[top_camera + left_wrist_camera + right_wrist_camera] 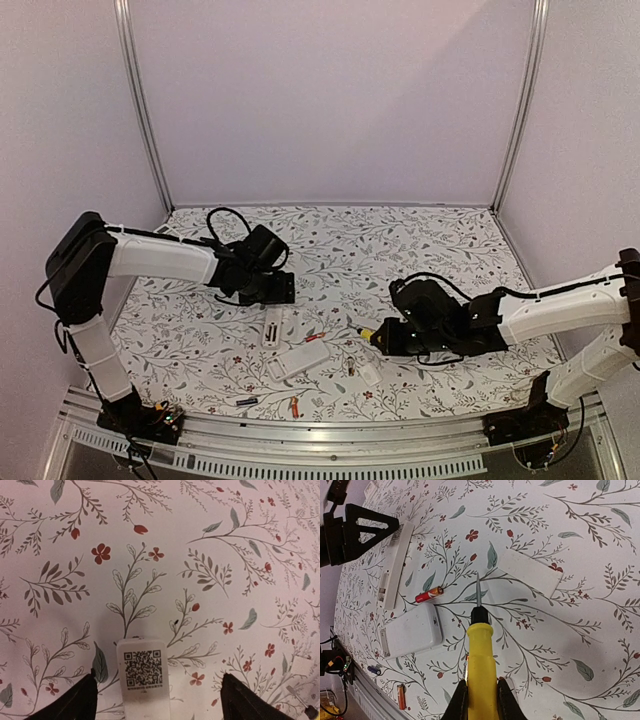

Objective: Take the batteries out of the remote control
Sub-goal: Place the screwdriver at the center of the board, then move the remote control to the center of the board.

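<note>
A slim white remote (272, 328) lies near the table's middle, its QR-labelled end (142, 677) between the fingers of my open left gripper (159, 680), which hovers just above it (268, 298). A wider white remote (298, 360) lies beside it. A red battery (315, 337) lies loose between the two remotes; it also shows in the right wrist view (429, 594). An orange battery (401, 696) and a dark blue battery (374, 670) lie near the front edge. My right gripper (480, 692) is shut on the yellow-handled screwdriver (481, 655), tip pointing at the table near the red battery.
A flat white cover plate (530, 572) lies beyond the screwdriver tip, and another small white cover (368, 375) lies near the right gripper (385, 338). The metal front rail (330, 440) borders the table. Walls enclose the back and sides.
</note>
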Available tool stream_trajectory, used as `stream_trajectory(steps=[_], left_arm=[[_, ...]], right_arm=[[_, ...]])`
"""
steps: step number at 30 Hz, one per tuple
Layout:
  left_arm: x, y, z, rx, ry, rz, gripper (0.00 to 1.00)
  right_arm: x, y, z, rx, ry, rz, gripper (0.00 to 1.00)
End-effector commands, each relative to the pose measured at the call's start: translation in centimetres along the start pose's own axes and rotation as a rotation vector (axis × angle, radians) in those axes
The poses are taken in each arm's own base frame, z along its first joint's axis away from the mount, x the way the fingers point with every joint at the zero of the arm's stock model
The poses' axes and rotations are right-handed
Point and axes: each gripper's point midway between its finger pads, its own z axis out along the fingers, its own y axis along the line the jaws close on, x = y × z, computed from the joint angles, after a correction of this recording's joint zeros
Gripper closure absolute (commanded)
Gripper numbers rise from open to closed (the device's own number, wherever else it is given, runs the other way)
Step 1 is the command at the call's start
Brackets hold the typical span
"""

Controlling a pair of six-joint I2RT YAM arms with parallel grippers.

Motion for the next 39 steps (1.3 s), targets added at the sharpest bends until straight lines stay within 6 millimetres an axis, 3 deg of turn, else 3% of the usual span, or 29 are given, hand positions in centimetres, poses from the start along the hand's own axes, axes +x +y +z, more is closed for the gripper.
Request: stream_trajectory(steps=[1, 3, 11, 17, 24, 32, 35, 39], left_arm=[[-3.0, 0.2, -3.2, 0.001, -0.082, -0.022, 0.13], [-3.8, 0.6, -4.3, 0.004, -0.101, -0.033, 0.12], [-5.6, 4.2, -8.1, -0.025, -0.114, -0.110, 0.11], [-6.8, 7.5, -10.1, -0.050, -0.119, -0.163, 0.10], [-8.7, 10.9, -12.0, -0.075, -0.156, -0.223, 0.08], [-10.9, 17.9, -11.4, -0.162, -0.149, -0.337, 0.06], [-11.8, 20.6, -10.2, -0.203, -0.133, -0.378, 0.05], [-13.7, 22.3, -8.0, -0.218, -0.117, -0.390, 0.05]], right_arm=[[0.4, -1.4, 1.0, 0.048, -0.003, -0.008, 1.00], [0.7, -1.8, 1.3, 0.057, 0.002, -0.011, 0.97], [2.5, -3.9, 2.2, 0.106, 0.036, 0.044, 0.68], [1.6, -2.8, 2.1, 0.088, 0.020, 0.007, 0.40], [-0.6, -1.5, 0.4, 0.059, -0.048, -0.035, 0.02], [-3.1, -1.4, -2.0, 0.064, -0.119, -0.069, 0.01], [-4.0, -1.3, -2.7, 0.057, -0.141, -0.071, 0.01], [-4.6, -0.8, -3.1, 0.048, -0.146, -0.075, 0.01]])
